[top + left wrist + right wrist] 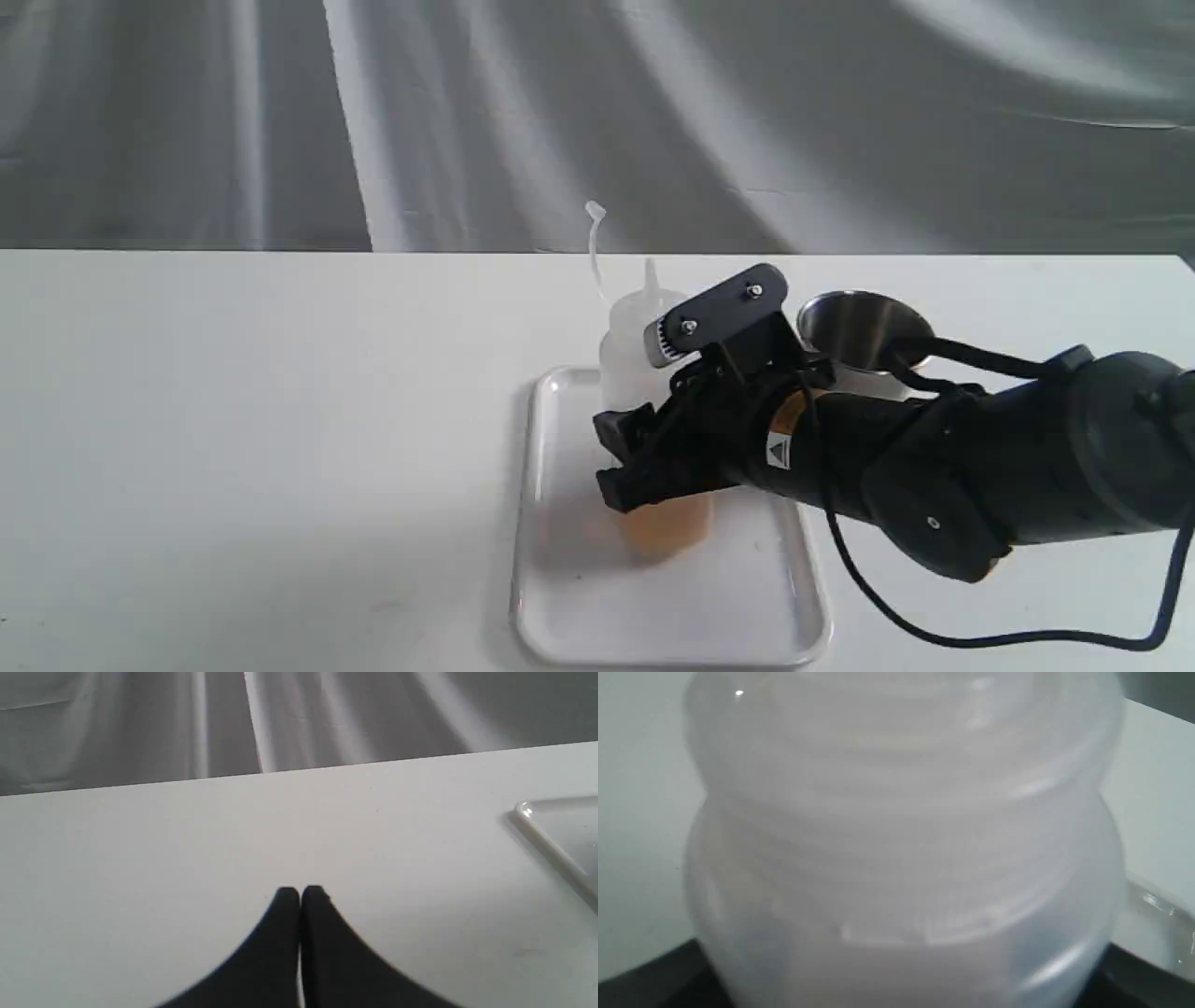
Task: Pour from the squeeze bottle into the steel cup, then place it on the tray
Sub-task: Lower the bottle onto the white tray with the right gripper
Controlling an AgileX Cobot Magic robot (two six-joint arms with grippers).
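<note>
Squeeze bottle (pixel 627 359) lot: white desk (pixel 233 420); flat white rectangular plastic tray (pixel 579 616); bottle, translucent whitish plastic, amber liquid, upright on tray, gripped by right pincer (pixel 624 462); brushed steel cup (pixel 854 327) near tray; left pincer (pixel 300 896) closed, empty.

squeeze bottle (pixel 627 359): translucent whitish, milky and cloudy in the right wrist view, faint ring ridges, no print. Amber liquid (pixel 670 525) tints its lower part orange-brown. Cap strap (pixel 594 233) is the same whitish. Tray (pixel 569 579): plain glossy white, no pattern. Steel cup (pixel 854 327): brushed silver-grey, darker grey inside. Right gripper (pixel 616 462): matte black, and its arm (pixel 980 467) is black too, with a small yellow-orange label (pixel 792 411) and a white sticker with a black triangle (pixel 778 451). Toothed wheel (pixel 658 342) is silver. Cable (pixel 934 635) is black. Left gripper (pixel 300 892): plain black. Table (pixel 233 420): plain white. Backdrop cloth (pixel 467 112): grey with paler streaks along the folds.
</note>
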